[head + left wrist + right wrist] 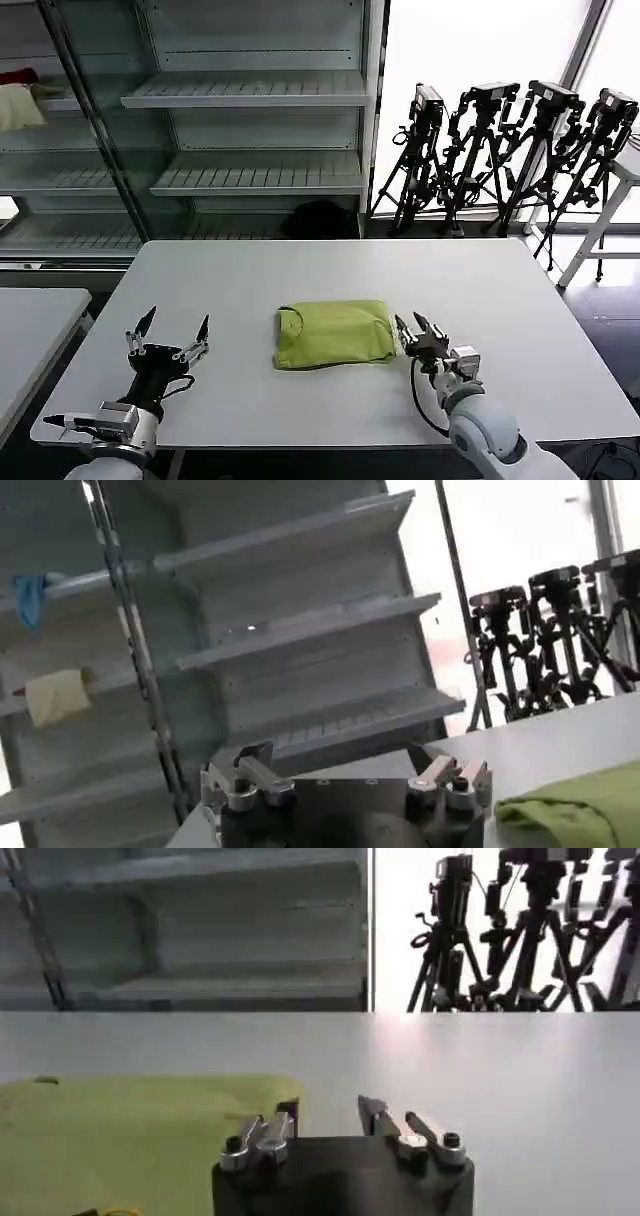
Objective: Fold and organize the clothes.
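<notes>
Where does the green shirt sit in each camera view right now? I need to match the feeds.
Head view: the green shirt lies folded mid-table, just left of the right gripper.
Left wrist view: one green corner at the picture's edge, beyond the left gripper.
Right wrist view: a broad green slab beside the gripper.
Shared landmark: the black tripods by the window.

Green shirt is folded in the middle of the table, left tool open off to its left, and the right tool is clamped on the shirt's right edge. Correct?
Not quite. In the head view the right tool is open beside the shirt, gripping nothing. The shirt is folded mid-table, and the left tool is open to its left.
</notes>
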`<state>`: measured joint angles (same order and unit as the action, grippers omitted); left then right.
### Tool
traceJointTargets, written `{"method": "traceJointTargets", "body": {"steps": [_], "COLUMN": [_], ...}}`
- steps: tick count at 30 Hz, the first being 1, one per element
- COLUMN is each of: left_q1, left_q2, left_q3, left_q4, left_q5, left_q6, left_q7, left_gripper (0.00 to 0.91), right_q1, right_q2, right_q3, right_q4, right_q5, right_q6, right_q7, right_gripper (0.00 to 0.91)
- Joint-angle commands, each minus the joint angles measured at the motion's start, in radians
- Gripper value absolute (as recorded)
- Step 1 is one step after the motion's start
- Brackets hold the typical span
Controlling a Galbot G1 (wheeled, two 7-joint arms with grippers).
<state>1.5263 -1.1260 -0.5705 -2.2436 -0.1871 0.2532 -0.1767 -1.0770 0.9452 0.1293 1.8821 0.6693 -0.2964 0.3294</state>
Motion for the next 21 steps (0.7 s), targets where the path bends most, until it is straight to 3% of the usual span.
{"method": "traceJointTargets", "body": {"steps": [1,6,8,12,15,18,21], "left_q1": [0.003,0.020,0.034,0.064,0.102,0.133,0.153], "left_q2": [0.000,-0.001,-0.002,-0.002,-0.011,-0.021,-0.043], "left_q3": [0.003,0.003,0.009,0.051,0.105,0.153,0.174], "left_q4": [-0.006,-0.018,-0.028,-0.053,-0.061,-0.024,0.028], "left_q5": [0.000,-0.002,-0.012,-0.073,-0.099,-0.087,-0.040], "left_q6": [0.001,-0.002,-0.004,-0.016,-0.043,-0.138,-0.236], "left_q7": [0.001,0.001,0.000,-0.029,-0.047,-0.067,-0.075], "left_gripper": [0.907,0.907,0.907,0.907,0.907,0.907,0.907], "right_q1": [-0.069,-0.172,-0.255,-0.406,-0.554,-0.703,-0.817], "right_q2": [-0.074,-0.068,-0.069,-0.077,-0.076,-0.067,-0.039], "right_q3": [0.127,0.246,0.300,0.384,0.459,0.496,0.510], "right_q4": [-0.012,0.115,0.183,0.264,0.316,0.327,0.335], "right_q5": [-0.086,-0.074,-0.070,-0.067,-0.088,-0.215,-0.266], "right_q6": [-0.100,0.090,0.133,0.214,0.318,0.454,0.567], "right_q7": [0.128,0.052,0.027,0.015,0.014,0.011,0.016], "right_gripper": [0.907,0.907,0.907,0.907,0.907,0.907,0.907]}}
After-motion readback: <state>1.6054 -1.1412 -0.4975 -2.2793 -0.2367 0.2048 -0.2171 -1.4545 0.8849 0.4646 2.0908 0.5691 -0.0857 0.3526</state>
